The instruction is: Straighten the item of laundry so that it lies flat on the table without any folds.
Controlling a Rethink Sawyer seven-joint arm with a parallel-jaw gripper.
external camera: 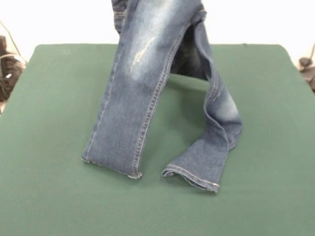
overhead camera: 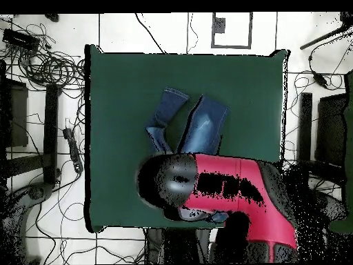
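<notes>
The blue denim jeans [external camera: 142, 88] hang from above the top edge of the front view. Their waist end is lifted out of sight and both leg ends rest on the green table [external camera: 49, 147]. The left leg hangs fairly straight to its hem [external camera: 110, 164]. The right leg is twisted and folded above its hem [external camera: 192, 179]. In the overhead view the jeans' legs [overhead camera: 200, 124] stick out from under the red and black arm [overhead camera: 227, 183], which covers the waist and the gripper. The table [overhead camera: 124, 83] is much wider than the jeans.
Tangled cables [overhead camera: 48, 69] lie on the floor beside the table in the overhead view, and dark stands [overhead camera: 307, 131] are on the other side. Cables [external camera: 7, 64] also show at the left edge of the front view.
</notes>
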